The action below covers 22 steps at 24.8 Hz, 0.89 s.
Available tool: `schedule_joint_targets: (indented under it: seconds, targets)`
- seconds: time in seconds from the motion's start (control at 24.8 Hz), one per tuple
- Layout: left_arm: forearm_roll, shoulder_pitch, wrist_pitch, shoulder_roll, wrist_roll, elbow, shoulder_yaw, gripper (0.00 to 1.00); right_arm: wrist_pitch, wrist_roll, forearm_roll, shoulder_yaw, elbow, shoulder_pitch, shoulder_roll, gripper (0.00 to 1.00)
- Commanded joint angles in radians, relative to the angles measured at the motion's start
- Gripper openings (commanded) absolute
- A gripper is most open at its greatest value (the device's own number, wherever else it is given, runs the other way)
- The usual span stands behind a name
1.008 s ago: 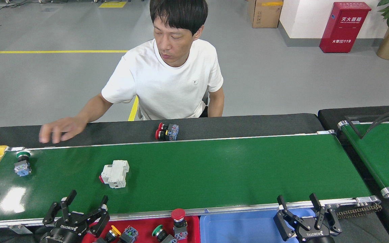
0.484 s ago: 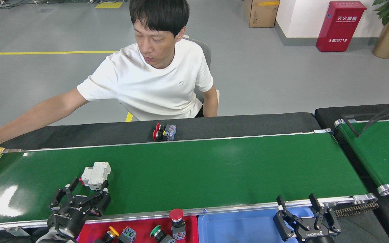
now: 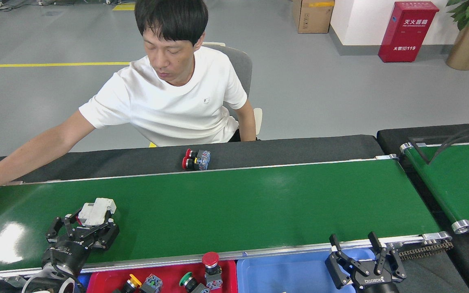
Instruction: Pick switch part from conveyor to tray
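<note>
Overlapping white switch part [image 3: 95,211]: left gripper [image 3: 83,221]

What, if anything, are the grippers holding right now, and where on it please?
The left gripper closes around the near end of the white breaker on the conveyor. The right gripper is open and empty.

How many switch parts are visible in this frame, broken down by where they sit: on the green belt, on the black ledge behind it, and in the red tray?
On the conveyor: 1, the white part, between the left gripper jaws
On the black ledge: 1 cluster of red-capped parts; number within unclear
In the tray: 4, caps yellow, green, red, plus one grey block
Total: 6, counting the cluster as one
</note>
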Motion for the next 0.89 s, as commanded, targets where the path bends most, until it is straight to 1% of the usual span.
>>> schedule_joint_targets:
  seconds: [0.0, 0.08, 0.2, 0.24, 0.32, 0.36, 0.44, 0.52, 0.56, 0.6, 0.69, 0.77, 0.81, 0.85]
  targets:
    - [0.024, 0.011, -0.021, 0.000, 0.008, -0.031, 0.007, 0.10, 0.003, -0.002, -0.002, 0.001, -0.011, -0.009, 0.001, 0.99]
    - [0.076, 0.057, -0.021, 0.005, 0.007, -0.109, 0.013, 0.10, 0.003, -0.002, -0.002, 0.001, -0.011, -0.004, -0.001, 0.99]
    - [0.153, 0.194, -0.025, 0.007, 0.000, -0.251, 0.082, 0.10, 0.009, -0.003, -0.010, 0.001, -0.013, -0.003, -0.008, 0.99]
    - [0.172, 0.235, -0.025, 0.007, 0.000, -0.285, 0.097, 0.10, 0.011, -0.005, -0.019, 0.001, -0.013, -0.003, -0.017, 0.99]
    - [0.225, 0.335, -0.023, 0.007, 0.000, -0.360, 0.125, 0.10, 0.012, -0.006, -0.058, 0.003, -0.014, 0.003, -0.057, 0.99]
    - [0.244, 0.364, -0.025, 0.007, 0.000, -0.385, 0.134, 0.10, 0.014, -0.006, -0.067, 0.006, -0.014, 0.010, -0.071, 0.99]
    - [0.283, 0.459, -0.043, 0.005, 0.003, -0.469, 0.145, 0.10, 0.024, -0.009, -0.074, 0.020, -0.022, 0.033, -0.083, 0.99]
    - [0.291, 0.520, -0.087, -0.001, 0.010, -0.538, 0.145, 0.11, 0.067, -0.025, -0.076, 0.044, -0.030, 0.057, -0.094, 0.99]
    - [0.291, 0.534, -0.126, -0.007, 0.014, -0.563, 0.137, 0.11, 0.098, -0.049, -0.076, 0.060, -0.030, 0.063, -0.119, 0.99]
    - [0.291, 0.537, -0.170, -0.013, 0.022, -0.577, 0.126, 0.11, 0.130, -0.072, -0.079, 0.078, -0.030, 0.068, -0.159, 0.99]
    - [0.288, 0.533, -0.244, -0.015, 0.023, -0.592, 0.082, 0.11, 0.169, -0.086, -0.110, 0.096, -0.030, 0.069, -0.211, 0.99]
    - [0.287, 0.510, -0.307, -0.004, 0.025, -0.595, 0.001, 0.11, 0.176, -0.086, -0.159, 0.098, -0.030, 0.069, -0.254, 0.99]
    - [0.283, 0.478, -0.334, 0.003, 0.025, -0.595, -0.053, 0.12, 0.176, -0.089, -0.182, 0.098, -0.030, 0.068, -0.280, 0.99]
    - [0.279, 0.448, -0.334, 0.008, 0.023, -0.594, -0.104, 0.12, 0.175, -0.092, -0.193, 0.098, -0.030, 0.068, -0.307, 0.99]
